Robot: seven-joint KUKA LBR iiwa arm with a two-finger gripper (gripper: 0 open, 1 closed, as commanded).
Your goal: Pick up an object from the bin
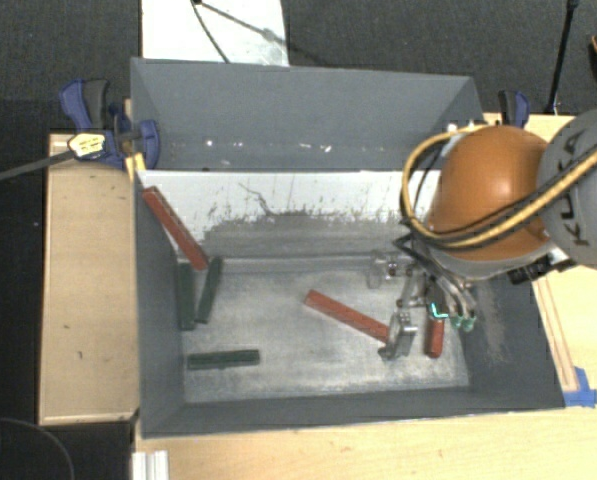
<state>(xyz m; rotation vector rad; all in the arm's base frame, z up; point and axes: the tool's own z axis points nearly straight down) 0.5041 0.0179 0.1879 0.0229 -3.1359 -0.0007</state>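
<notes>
1. Reaching in from the right of your camera view, the arm (581, 193) carries an orange cover (488, 183) at its wrist, with yellow and black cables (414, 186) looped around that cover.
2. You will find the gripper (410, 336) low in the right half of the bin (308, 118), close to the floor and near the front wall.
3. Gripper state: you cannot tell from this view whether it is parted or closed. The wrist hardware above hides much of it, and no item can be confirmed as held.
4. Nearest item: a long red bar (344, 314) lies flat on the floor around mid-bin, slanting down toward the right. Its right end reaches the gripper's left side; whether the two touch cannot be told.
5. Second nearest item: a short red piece (434, 339) sits just beside the gripper on its right, its long side running toward the front wall.
6. Left side: a red-brown bar (173, 228) leans along the left wall, upper end toward the back-left corner. Note the pair of dark green bars (186, 296) side by side just below its lower end, well apart from the gripper.
7. Front-left corner: a single dark green bar (222, 359) lies flat, parallel to the front wall, also well apart from the gripper.
</notes>
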